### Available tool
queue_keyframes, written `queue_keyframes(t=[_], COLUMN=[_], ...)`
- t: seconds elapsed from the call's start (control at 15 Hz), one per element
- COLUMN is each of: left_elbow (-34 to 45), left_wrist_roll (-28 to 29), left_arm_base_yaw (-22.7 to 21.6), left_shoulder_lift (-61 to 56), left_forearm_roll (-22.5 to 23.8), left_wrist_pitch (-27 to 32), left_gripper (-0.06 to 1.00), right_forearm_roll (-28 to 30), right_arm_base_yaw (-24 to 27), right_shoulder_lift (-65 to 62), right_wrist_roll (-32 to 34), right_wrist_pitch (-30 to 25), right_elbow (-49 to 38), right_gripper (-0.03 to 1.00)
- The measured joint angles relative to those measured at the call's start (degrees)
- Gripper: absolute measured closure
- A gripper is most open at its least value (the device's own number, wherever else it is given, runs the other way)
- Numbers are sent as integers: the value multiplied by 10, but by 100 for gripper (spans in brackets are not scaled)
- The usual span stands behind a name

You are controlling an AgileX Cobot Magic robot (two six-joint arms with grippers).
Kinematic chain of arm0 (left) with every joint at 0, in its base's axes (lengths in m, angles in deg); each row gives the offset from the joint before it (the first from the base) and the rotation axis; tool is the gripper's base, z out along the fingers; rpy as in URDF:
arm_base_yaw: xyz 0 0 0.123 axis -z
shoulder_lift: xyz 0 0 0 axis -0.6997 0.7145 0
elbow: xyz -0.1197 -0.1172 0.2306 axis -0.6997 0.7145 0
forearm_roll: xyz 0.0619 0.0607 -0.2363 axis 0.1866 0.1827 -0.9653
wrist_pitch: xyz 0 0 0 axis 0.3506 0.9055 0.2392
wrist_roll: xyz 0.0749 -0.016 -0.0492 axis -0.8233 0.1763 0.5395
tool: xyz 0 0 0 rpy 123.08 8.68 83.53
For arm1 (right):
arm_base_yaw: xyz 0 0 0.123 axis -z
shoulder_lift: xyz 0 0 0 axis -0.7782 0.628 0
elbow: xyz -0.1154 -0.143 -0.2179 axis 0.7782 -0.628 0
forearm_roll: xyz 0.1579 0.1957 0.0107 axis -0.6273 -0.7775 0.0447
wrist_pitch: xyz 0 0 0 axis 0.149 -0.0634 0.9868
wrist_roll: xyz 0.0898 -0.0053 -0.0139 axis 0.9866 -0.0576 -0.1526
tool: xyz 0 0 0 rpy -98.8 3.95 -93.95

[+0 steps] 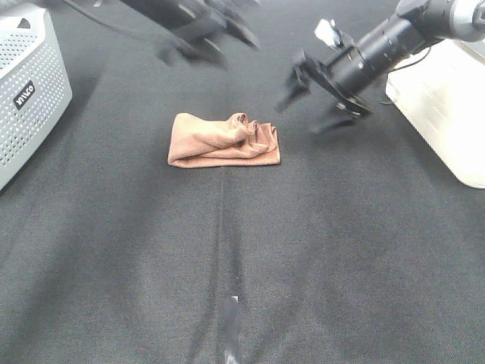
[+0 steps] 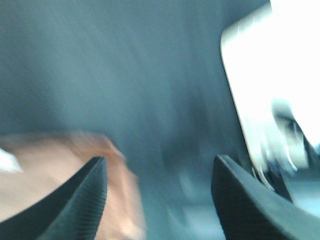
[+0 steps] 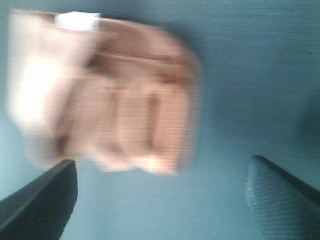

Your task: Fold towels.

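The brown towel (image 1: 223, 139) lies folded in a small bundle on the black cloth, bunched in wrinkles at its right end. It shows blurred in the left wrist view (image 2: 60, 175) and in the right wrist view (image 3: 110, 95), where a white tag (image 3: 77, 20) sits at one edge. My left gripper (image 1: 208, 38) is open and empty, blurred, above and behind the towel. My right gripper (image 1: 311, 102) is open and empty, in the air just right of the towel. Neither touches it.
A grey perforated basket (image 1: 26, 91) stands at the far left. A white box (image 1: 447, 98) stands at the right edge, also in the left wrist view (image 2: 280, 75). The black tablecloth (image 1: 242, 258) covers the table.
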Motion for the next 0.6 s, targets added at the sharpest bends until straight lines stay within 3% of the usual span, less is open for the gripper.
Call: queue_keyframes(t=[0.27,0.6], left_elbow=[-18,-18], left_wrist_roll=[-1,-2], left_arm_base_yaw=[-56,-68], left_shoulder_lift=[0,0], left_forearm_roll=[61,73], left_wrist_pitch=[46,62], left_gripper=[35,35], right_forearm_roll=[-143,-199], right_arm_base_yaw=[-9,-84], right_shoulder_lift=[0,6], right_wrist_roll=[-32,-69], right_wrist_pitch=[-18,26], right_elbow=[0,0], right_gripper=[12,12])
